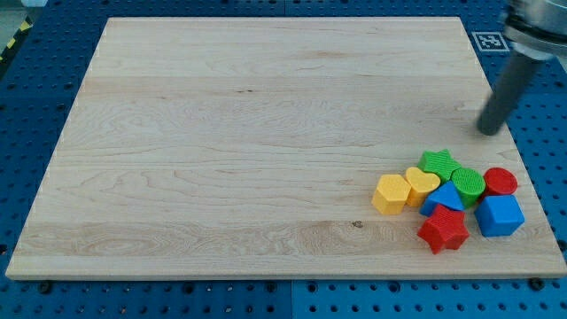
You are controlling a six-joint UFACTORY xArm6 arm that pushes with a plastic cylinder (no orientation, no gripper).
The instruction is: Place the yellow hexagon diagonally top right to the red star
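Observation:
The yellow hexagon (pixel 391 194) lies at the left end of a cluster of blocks near the board's bottom right corner. The red star (pixel 443 229) lies at the cluster's bottom, below and to the right of the hexagon. My tip (pixel 489 132) is at the view's right, above the cluster and apart from every block. It stands up and to the right of the green star (pixel 438 162).
A yellow heart (pixel 423 183) touches the hexagon's right side. A green circle (pixel 469 184), a red circle (pixel 500 181), a blue triangle (pixel 442 198) and a blue cube (pixel 500 215) pack the cluster. The wooden board (pixel 221 151) ends close to the right of them.

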